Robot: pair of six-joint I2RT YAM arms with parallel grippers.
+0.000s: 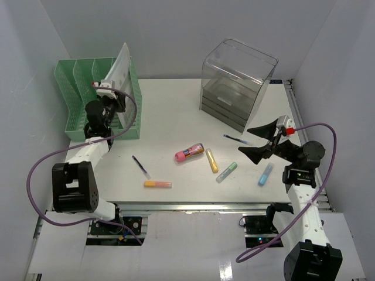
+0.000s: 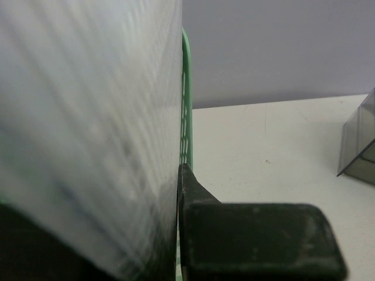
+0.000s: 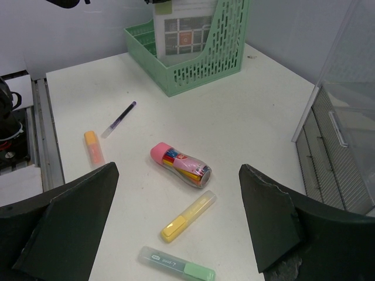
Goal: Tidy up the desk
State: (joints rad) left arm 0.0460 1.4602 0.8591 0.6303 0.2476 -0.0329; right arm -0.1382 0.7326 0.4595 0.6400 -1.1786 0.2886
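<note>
Your right gripper [image 1: 258,140] hangs wide open, empty, over the desk's [image 1: 170,111] right edge, with room toward its far edge; your left gripper [image 1: 117,100] flanks the sheet [image 1: 120,64] in the green rack [image 1: 76,99] at the far-left corner, though whether it is gripping, I cannot tell.

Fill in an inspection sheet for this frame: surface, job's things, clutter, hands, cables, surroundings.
Surface: white desk, no spills seen.
Job's things: the desk carries a green rack back left, with a folder standing in it, and a clear box back right.
Clutter: pen case, yellow highlighter, green highlighter, blue highlighter, orange highlighter, purple pen and blue pen, all loose in the front half.
Hands: left hand at the folder, grip unclear; right hand open, empty, above the desk's right side.
Cables: left cable and right cable loop along the arms; no snag seen.
Surroundings: white walls; rail in front.
</note>
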